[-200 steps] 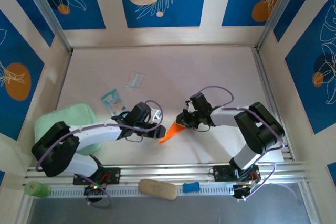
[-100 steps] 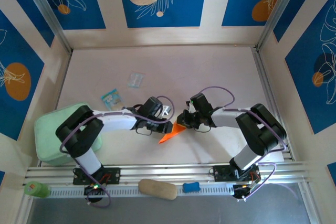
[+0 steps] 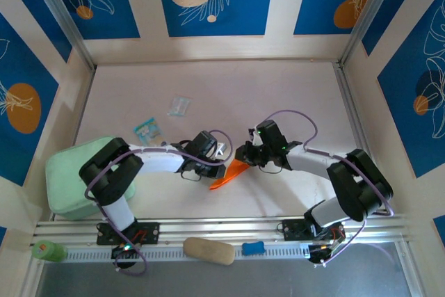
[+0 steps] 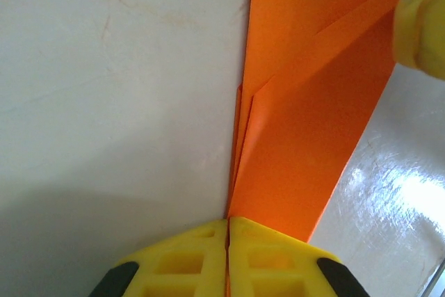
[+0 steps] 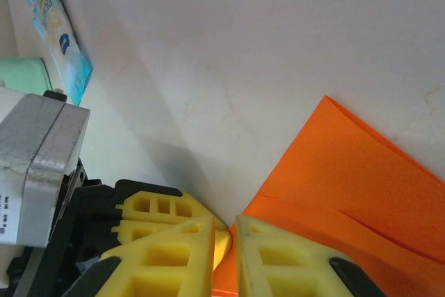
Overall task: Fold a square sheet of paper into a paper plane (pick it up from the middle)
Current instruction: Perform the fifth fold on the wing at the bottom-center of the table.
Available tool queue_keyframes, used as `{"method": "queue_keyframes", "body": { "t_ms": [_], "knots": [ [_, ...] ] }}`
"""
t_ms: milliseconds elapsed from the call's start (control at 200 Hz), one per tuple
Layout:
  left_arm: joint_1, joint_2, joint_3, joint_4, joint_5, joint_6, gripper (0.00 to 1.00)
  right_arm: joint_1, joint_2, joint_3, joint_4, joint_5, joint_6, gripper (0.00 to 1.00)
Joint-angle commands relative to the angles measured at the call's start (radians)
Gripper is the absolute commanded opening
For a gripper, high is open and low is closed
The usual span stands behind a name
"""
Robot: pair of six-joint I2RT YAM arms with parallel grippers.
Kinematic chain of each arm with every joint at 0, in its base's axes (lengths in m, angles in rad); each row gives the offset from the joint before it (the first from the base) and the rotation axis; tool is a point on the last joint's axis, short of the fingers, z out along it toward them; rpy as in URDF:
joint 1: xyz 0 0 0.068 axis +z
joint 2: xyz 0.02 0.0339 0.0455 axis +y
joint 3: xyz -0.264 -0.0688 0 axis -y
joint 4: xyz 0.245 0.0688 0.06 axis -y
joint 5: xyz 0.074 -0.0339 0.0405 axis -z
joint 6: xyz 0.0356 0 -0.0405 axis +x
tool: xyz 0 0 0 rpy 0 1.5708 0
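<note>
I read the folded sheet of paper as thin, matt, crisply creased — the table smooth, faintly glossy — the left pincer moulded yellow plastic.

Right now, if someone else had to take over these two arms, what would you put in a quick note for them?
Left gripper: shut on one edge of the orange paper.
Right gripper: slightly open beside the same paper, not gripping it.
Paper: between the two arms, near the middle of the table; whether it is lifted or resting, I cannot tell.
Done: folded into a narrow, pointed, layered shape.
Left: probably the last creases or wings, then setting it down.
</note>
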Motion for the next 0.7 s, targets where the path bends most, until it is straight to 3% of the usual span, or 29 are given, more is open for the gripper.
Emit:
{"method": "queue_keyframes", "body": {
  "t_ms": [0, 320, 540, 690],
  "knots": [
    [-0.050, 0.073, -0.037, -0.047, -0.016, -0.012, 0.07, 0.014, 0.011, -0.027, -0.027, -0.022, -0.012, 0.14],
    [-0.051, 0.047, -0.048, -0.043, -0.001, -0.011, 0.09, -0.034, 0.055, -0.048, -0.072, 0.029, -0.005, 0.13],
    [-0.051, -0.023, -0.072, 0.018, 0.032, -0.028, 0.35, -0.038, 0.041, -0.052, -0.067, 0.012, 0.002, 0.13],
    [-0.051, -0.056, -0.079, 0.023, 0.033, -0.020, 0.37, -0.039, 0.047, -0.072, -0.040, -0.009, 0.010, 0.14]
  ]
}}
